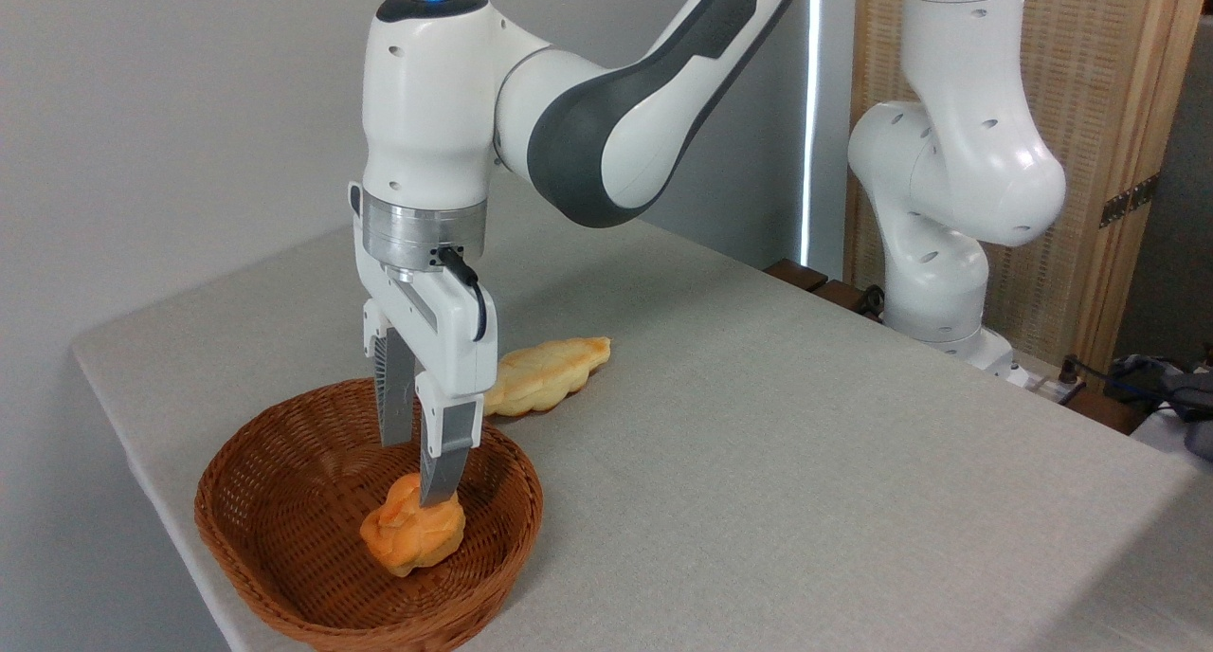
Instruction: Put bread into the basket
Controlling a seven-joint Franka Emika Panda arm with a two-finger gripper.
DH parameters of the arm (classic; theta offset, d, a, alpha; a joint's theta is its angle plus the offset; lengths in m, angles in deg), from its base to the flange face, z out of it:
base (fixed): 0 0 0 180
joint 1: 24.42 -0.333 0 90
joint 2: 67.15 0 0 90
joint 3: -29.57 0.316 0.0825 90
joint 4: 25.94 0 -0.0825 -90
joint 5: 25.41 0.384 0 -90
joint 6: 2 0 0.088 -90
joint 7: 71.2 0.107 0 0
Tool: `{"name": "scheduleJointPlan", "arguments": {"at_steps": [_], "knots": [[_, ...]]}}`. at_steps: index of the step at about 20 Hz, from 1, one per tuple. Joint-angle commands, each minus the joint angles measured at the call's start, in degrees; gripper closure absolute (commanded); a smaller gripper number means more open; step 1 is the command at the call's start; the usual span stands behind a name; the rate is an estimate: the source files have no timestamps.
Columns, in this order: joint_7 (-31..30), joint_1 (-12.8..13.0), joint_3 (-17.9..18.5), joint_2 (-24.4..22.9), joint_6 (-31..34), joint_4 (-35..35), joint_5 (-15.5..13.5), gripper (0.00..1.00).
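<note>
The orange lumpy bun (413, 538) lies on the floor of the brown wicker basket (237, 524), toward its near right side. My gripper (415, 474) hangs straight down over the basket, just above the bun. Its fingers stand apart and the bun sits below their tips rather than between them. The near finger (443, 467) overlaps the bun's top edge in the picture; the far finger ends above the bun, with basket weave showing under it.
A longer pale-yellow braided loaf (548, 374) lies on the grey table (805, 462) just behind the basket's right rim. The arm's white base (933, 292) stands at the table's far right edge. The table's left edge runs close to the basket.
</note>
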Motion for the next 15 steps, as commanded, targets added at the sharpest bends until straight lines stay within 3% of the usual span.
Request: {"name": "scheduleJointPlan", "arguments": {"at_steps": [1,5,12,15], "knots": [[-0.86,0.46,0.5,-0.1,-0.49,0.7,-0.27,0.0],[-6.38,0.46,0.59,-2.03,2.31,0.62,-0.27,0.0],[-7.8,0.28,0.68,-7.56,15.22,0.62,-0.19,0.0],[-7.98,-1.21,1.03,-9.06,18.14,0.62,-0.27,0.0]]}}
